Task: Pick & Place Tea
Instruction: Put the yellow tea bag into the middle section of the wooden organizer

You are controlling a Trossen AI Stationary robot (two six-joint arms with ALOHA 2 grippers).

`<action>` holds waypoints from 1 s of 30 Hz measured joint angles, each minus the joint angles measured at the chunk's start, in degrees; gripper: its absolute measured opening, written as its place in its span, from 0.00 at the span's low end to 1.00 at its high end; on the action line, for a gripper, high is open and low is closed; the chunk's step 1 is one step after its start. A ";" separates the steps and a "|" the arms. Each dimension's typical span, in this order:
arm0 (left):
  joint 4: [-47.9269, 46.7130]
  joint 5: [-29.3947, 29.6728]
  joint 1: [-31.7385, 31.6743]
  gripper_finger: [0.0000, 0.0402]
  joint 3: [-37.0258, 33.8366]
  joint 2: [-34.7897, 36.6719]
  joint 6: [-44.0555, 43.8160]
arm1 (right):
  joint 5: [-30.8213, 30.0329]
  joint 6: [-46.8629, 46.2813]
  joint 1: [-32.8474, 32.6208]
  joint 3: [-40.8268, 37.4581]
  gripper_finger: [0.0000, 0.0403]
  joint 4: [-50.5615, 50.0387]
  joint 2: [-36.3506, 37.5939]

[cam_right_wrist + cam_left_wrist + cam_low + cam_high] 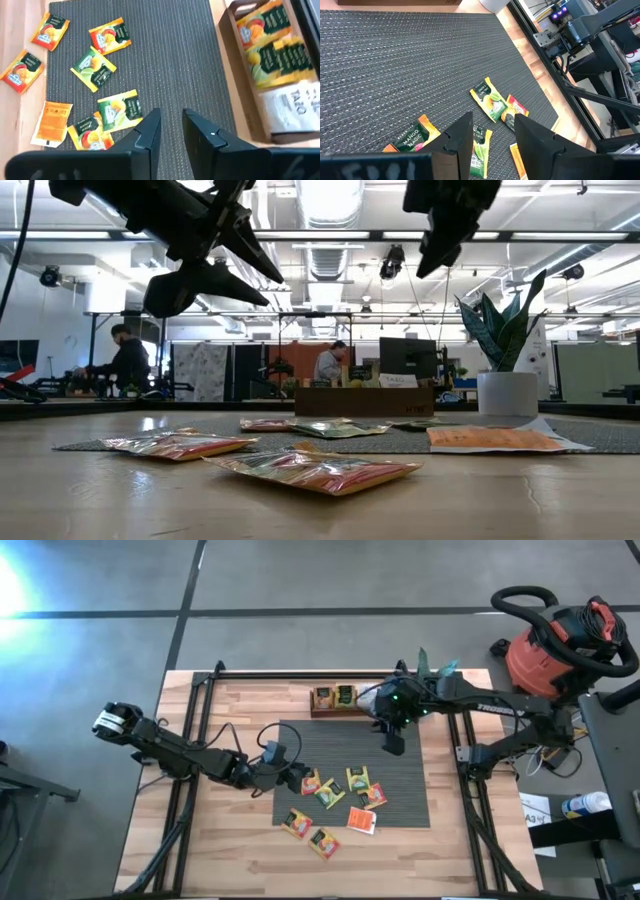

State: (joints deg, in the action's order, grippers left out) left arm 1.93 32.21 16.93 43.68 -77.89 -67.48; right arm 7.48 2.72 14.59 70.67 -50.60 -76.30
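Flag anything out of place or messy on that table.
Loose tea sachets lie scattered at odd angles on the grey mat; two have strayed off it onto the bare wood, while others already sit filed in the wooden tray. Nothing looks torn or spilled.

Mat (400,790) lies mid-table (200,860) | tray (335,700) at its far edge, sachets inside | loose sachets (330,795) scattered on mat's near part, two on table.
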 joint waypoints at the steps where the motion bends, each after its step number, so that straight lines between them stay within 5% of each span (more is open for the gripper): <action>1: -0.02 0.00 0.00 0.34 0.00 0.00 0.00 | 0.05 -0.52 -0.06 -0.88 0.19 0.24 0.68; 12: -0.02 0.00 0.00 0.34 0.00 0.02 0.00 | 0.56 -9.64 -2.28 -10.65 0.18 7.62 7.81; 30: -0.39 0.00 0.00 0.34 0.00 0.02 -0.01 | -1.06 -32.88 -22.80 -23.39 0.17 28.22 8.27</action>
State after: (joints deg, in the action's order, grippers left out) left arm 1.54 32.21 16.93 43.68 -77.87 -67.49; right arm 6.42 -30.17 -8.21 47.29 -22.38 -68.03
